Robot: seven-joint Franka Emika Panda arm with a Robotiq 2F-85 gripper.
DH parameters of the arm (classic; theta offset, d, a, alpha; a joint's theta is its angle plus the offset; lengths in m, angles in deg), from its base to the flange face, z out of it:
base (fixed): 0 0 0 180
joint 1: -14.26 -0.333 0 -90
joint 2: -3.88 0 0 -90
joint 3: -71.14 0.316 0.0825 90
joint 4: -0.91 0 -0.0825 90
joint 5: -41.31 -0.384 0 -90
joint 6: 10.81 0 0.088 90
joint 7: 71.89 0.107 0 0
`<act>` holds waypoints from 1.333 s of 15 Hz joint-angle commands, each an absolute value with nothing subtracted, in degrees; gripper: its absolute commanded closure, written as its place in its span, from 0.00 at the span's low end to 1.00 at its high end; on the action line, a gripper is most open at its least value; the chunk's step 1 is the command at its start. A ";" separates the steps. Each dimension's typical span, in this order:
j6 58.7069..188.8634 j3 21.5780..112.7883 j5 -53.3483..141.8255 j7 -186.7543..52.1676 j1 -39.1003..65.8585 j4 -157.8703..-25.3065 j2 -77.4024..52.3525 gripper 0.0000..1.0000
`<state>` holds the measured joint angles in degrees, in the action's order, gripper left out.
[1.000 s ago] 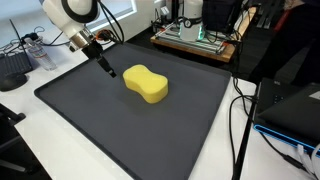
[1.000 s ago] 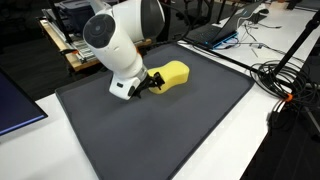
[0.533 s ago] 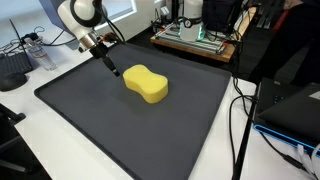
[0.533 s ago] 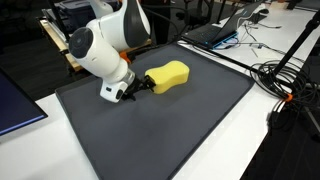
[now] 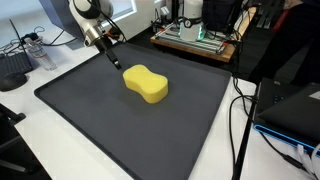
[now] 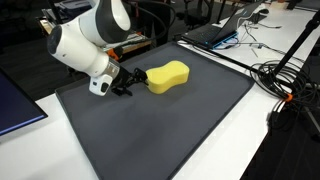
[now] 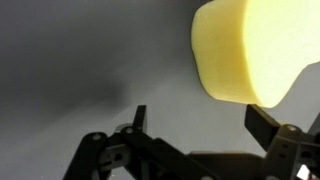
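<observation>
A yellow peanut-shaped sponge (image 5: pixel 146 83) lies flat on the dark grey mat (image 5: pixel 120 125), seen in both exterior views, the sponge (image 6: pixel 165 76) toward the mat's far side. My gripper (image 5: pixel 117 62) hangs open just above the mat, a short way from one end of the sponge and apart from it. In an exterior view the gripper (image 6: pixel 124 84) points at the sponge's near end. The wrist view shows the sponge (image 7: pixel 255 50) at the upper right, ahead of the gripper (image 7: pixel 200 125), with nothing between the black fingers (image 7: pixel 262 128).
The mat (image 6: pixel 150 130) covers most of a white table. A wooden rack with electronics (image 5: pixel 195 38) stands behind it. Cables (image 5: pixel 240 110) run along one side of the mat, cables (image 6: pixel 285 80) also trail near laptops. A black keyboard-like box (image 5: pixel 14 68) sits at the table's edge.
The arm has moved across the mat and lowered slightly. The sponge has stayed put. The jaws have stayed open.
</observation>
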<state>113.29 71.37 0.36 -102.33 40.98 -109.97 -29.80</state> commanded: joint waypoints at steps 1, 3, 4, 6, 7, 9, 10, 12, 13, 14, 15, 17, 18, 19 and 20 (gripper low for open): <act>114.83 71.03 -4.93 -109.19 41.00 -117.94 -22.93 0.00; 115.85 70.11 -5.93 -111.10 39.56 -121.51 -19.89 0.00; 116.75 69.73 -6.49 -111.60 38.78 -123.66 -18.10 0.00; 118.96 69.17 -7.29 -112.07 37.31 -127.62 -14.83 0.00; 120.26 68.96 -7.77 -111.94 36.38 -129.83 -12.87 0.00; 123.08 68.54 -8.27 -110.77 34.26 -133.61 -9.53 0.00; 124.60 68.40 -8.34 -110.09 33.16 -135.29 -7.99 0.00; 127.50 68.19 -7.86 -107.69 30.85 -138.17 -5.25 0.00; 129.36 68.09 -7.30 -105.38 29.55 -139.40 -4.06 0.00; 130.87 68.27 -6.93 -104.06 28.36 -140.76 -2.53 0.00; 133.00 68.45 -6.70 -102.31 27.13 -142.05 -1.10 0.00; 136.55 68.72 -5.66 -98.27 24.84 -144.02 1.39 0.00; 138.09 68.79 -4.39 -96.13 23.68 -144.89 2.74 0.00; 139.75 68.85 -2.88 -93.70 22.58 -145.64 3.85 0.00; 141.32 68.96 -0.59 -91.15 21.46 -146.34 4.96 0.00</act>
<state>137.09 69.16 -5.14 -97.93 24.43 -142.23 -0.47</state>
